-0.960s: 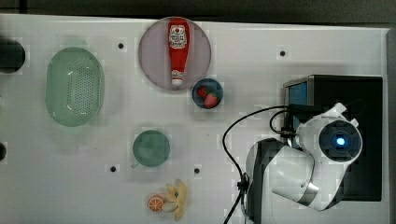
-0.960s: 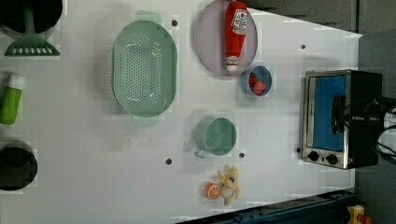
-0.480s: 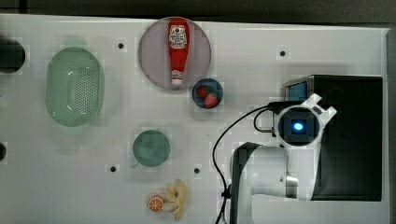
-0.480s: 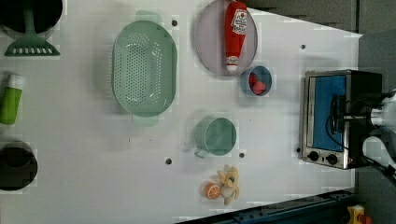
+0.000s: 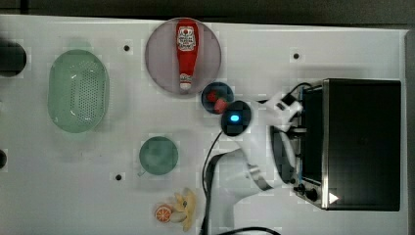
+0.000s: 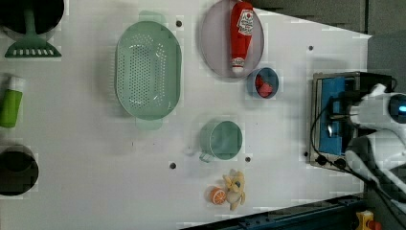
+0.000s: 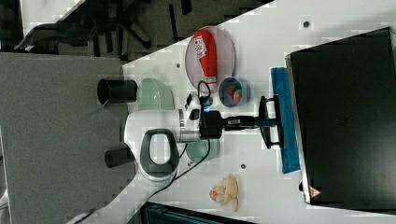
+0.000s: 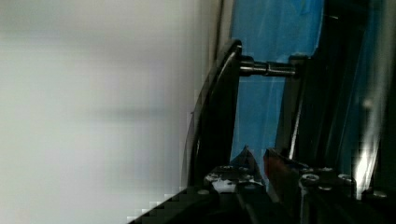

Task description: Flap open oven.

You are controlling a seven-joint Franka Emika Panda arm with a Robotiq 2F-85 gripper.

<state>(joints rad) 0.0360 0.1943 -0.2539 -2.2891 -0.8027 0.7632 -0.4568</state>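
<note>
The oven [image 7: 343, 116] sits at the right view's right, its glass door facing left toward the arm. The gripper [image 7: 267, 122] reaches steeply down from the left, narrowly parted fingers behind the door's handle [image 7: 272, 122], whose long axis runs up-down across the door front.

Ketchup bottle [image 5: 186, 53] on plate [image 5: 157, 63]; green colander [image 5: 78, 90]; teal cup [image 5: 158, 155]

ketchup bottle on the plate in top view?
Yes: in the top view the red ketchup bottle lies flat on the round grey plate, cap end toward the small blue bowl.
</note>
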